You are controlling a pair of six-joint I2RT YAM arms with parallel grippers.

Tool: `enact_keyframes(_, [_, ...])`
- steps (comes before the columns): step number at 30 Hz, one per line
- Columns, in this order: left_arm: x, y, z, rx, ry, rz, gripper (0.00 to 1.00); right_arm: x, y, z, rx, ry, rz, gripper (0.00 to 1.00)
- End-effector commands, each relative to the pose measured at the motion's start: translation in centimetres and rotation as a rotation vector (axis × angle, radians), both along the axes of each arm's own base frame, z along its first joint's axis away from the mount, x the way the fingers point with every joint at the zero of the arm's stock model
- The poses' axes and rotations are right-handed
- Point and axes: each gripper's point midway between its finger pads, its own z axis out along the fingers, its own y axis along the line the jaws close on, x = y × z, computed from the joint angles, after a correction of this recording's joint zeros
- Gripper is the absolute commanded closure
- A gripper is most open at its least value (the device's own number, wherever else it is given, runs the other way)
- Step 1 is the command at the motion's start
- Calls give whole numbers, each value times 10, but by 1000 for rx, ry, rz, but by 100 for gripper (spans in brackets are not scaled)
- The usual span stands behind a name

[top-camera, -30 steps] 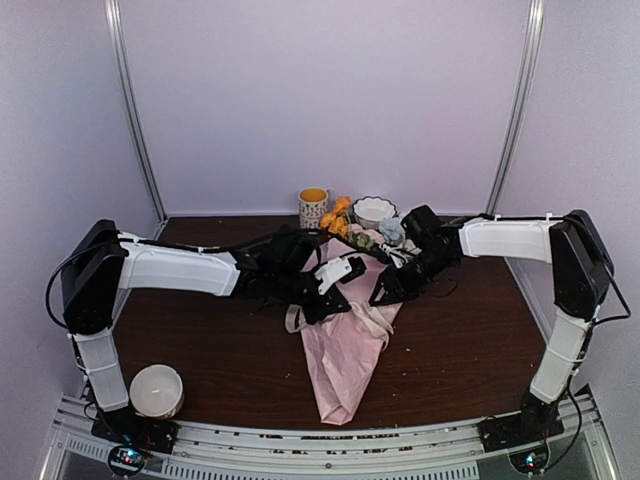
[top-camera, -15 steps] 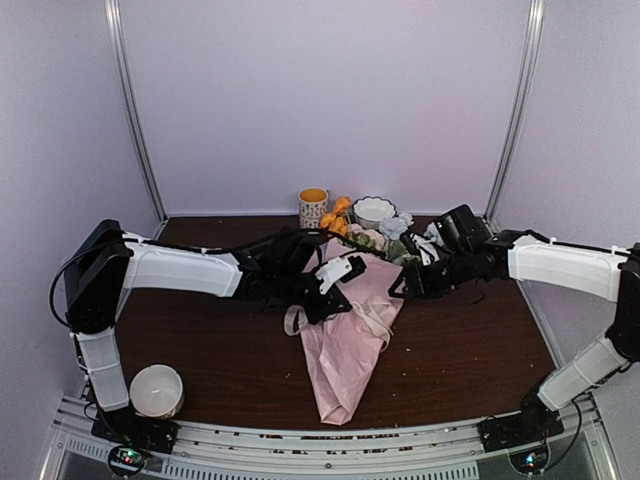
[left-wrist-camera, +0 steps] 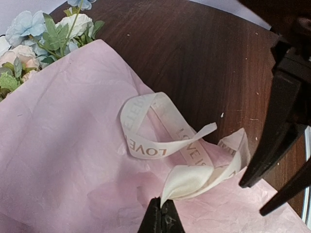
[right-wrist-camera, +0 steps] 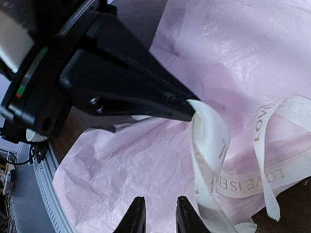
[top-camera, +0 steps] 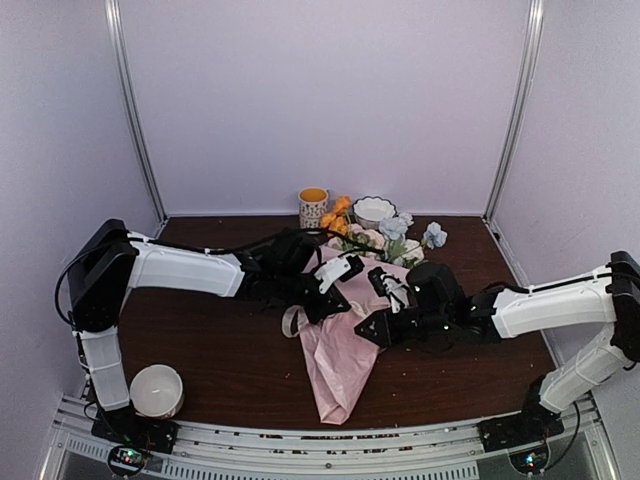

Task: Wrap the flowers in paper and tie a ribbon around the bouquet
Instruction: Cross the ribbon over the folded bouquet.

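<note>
I held my left pincer (left-wrist-camera: 162,204) clamped on the ribbon (left-wrist-camera: 146,148), its fold raised off the bouquet (top-camera: 340,355) on the table (top-camera: 200,350), so my right pincer (right-wrist-camera: 158,209), jaws slightly apart and empty, could take 1 end.

Crinkly matt pink paper (left-wrist-camera: 63,145), satiny cream ribbon (left-wrist-camera: 187,180), dark wood-grain table (left-wrist-camera: 194,58)

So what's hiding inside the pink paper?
The flowers: white, pale blue and orange blooms stick out of the wide far end of the paper. Most of their stems cannot be seen; the paper covers them.
</note>
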Motion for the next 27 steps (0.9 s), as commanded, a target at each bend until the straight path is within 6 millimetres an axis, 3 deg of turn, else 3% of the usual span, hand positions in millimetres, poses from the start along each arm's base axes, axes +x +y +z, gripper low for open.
enact_keyframes(1, [8,-6,8,-48,-15,9,100,27,-7,-6,-16,-45,-156,78])
enact_keyframes(4, [8,-6,7,-47,-12,10,100,36,-17,-16,-76,-46,-210,77])
enact_keyframes(9, [7,-5,5,-42,-7,11,100,45,-25,-16,-136,-83,-250,73])
enact_keyframes(15, [7,-4,5,-41,-6,12,100,50,-18,-30,-196,-77,-224,71])
enact_keyframes(20, [8,-4,4,-39,-3,13,100,60,-12,-30,-235,-103,-212,69])
enact_keyframes(22, [8,-4,4,-38,-3,13,100,62,-10,-31,-244,-108,-205,74])
enact_keyframes(27, [11,-1,3,-42,10,28,100,55,0,-30,-218,-91,-127,100])
